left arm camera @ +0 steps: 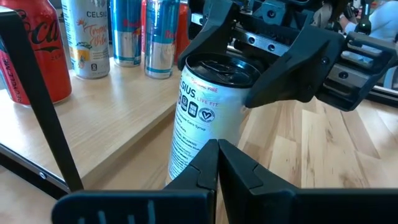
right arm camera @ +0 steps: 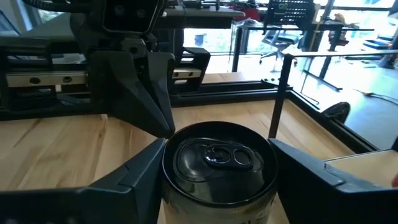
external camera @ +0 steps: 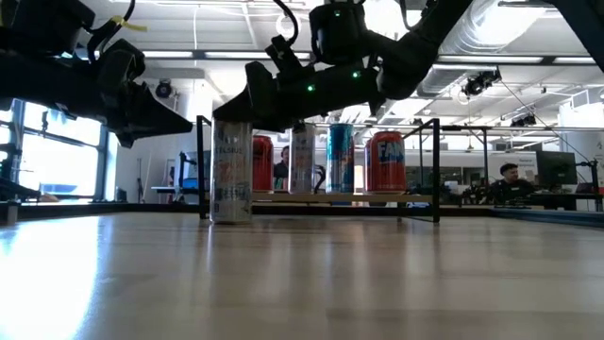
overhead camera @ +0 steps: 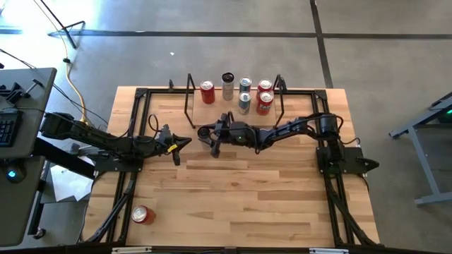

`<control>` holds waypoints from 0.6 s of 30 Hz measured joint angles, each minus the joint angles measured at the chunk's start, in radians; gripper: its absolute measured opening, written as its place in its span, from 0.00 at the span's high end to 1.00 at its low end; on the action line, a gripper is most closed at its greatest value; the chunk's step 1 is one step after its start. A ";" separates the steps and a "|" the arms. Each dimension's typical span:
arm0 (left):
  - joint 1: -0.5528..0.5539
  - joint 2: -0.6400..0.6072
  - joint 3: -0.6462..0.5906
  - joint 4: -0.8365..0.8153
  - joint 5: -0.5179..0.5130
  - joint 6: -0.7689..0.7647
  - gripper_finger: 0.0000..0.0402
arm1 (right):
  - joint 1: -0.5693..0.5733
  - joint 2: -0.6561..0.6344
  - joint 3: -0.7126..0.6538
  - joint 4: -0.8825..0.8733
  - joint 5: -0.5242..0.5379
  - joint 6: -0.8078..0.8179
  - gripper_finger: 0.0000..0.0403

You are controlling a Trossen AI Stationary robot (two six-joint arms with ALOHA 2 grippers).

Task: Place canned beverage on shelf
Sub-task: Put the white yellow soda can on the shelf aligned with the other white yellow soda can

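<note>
A white canned beverage (external camera: 231, 175) stands upright on the table just in front of the shelf (external camera: 330, 196), near the shelf's left end. My right gripper (right arm camera: 217, 155) reaches in level from the table's right and is shut on the can's top (left arm camera: 224, 68). My left gripper (left arm camera: 217, 158) is shut and holds nothing. It hovers a little left of the can, pointing at it (overhead camera: 180, 144). Several other cans (overhead camera: 244, 94) stand on the shelf. My right gripper pinches the can's upper wall just under the rim (right arm camera: 171, 155), one finger (right arm camera: 134, 171) on each side. The fingers come in level from the table's right. The can stands upright with its base (external camera: 231, 217) on the table.
The shelf's black rod frames (overhead camera: 189, 102) rise at both of its ends, the left one close behind the can. A red can (overhead camera: 143, 214) stands at the table's near left corner. The broad wooden tabletop (overhead camera: 240, 197) stretches toward the near edge.
</note>
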 joint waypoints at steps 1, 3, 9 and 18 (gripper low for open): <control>0.000 0.000 0.000 0.000 0.000 0.000 0.99 | -0.002 0.000 0.000 0.000 -0.013 0.002 0.42; 0.000 0.000 0.000 -0.001 0.000 0.000 0.99 | -0.002 0.000 0.000 0.000 -0.019 0.000 0.42; 0.000 0.000 0.000 -0.008 0.000 0.000 0.99 | -0.013 -0.063 -0.003 -0.104 -0.070 -0.041 0.42; 0.000 0.000 0.000 -0.010 0.022 0.006 0.99 | -0.102 -0.292 -0.002 -0.337 -0.117 -0.222 0.42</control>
